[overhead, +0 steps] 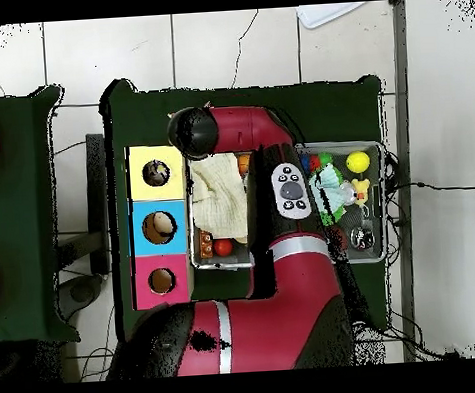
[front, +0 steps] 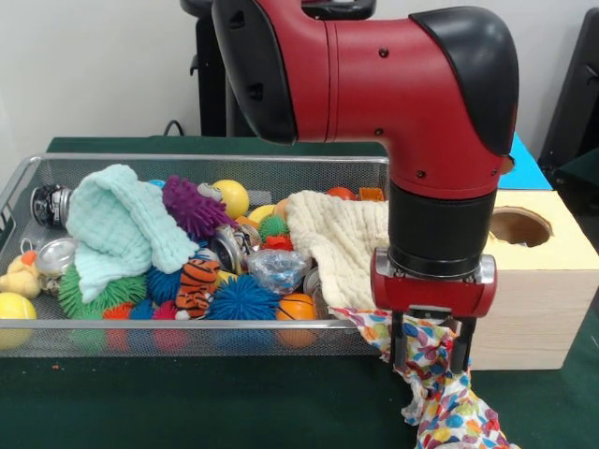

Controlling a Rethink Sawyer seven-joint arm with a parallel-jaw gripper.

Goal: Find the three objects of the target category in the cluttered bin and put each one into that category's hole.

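A: Starting at the left of the front view, what fills the bin (front: pixel 187 324)?

B: A yellow ball (front: pixel 14 307) in its near left corner, then a mint-green waffle cloth (front: pixel 117 229) draped over spiky balls. Next come a purple spiky toy (front: pixel 192 206), a striped tiger toy (front: pixel 198 281), a blue spiky ball (front: pixel 243 297) and a small orange ball (front: pixel 297 307) against the near wire wall.

A: And further right?

B: A cream waffle cloth (front: pixel 337 238) heaped at the bin's right end, partly behind the arm (front: pixel 393 84), which hides most of that end.

A: Where is the task's thing?

B: One printed fabric piece (front: pixel 449 402) hangs over the bin's near right corner and trails down onto the green surface (front: pixel 187 402) near its front edge.

A: The gripper (front: pixel 432 360)?

B: Its fingers (front: pixel 399 348) are wide open around that fabric, just outside the bin.

A: And the hole (front: pixel 520 226)?

B: On the yellow-faced wooden box, right of the gripper, touching nothing. In the overhead view the yellow face (overhead: pixel 156 172) sits beside the blue face (overhead: pixel 159 227) and the red face (overhead: pixel 163 281), along the bin's (overhead: pixel 384 176) short end.
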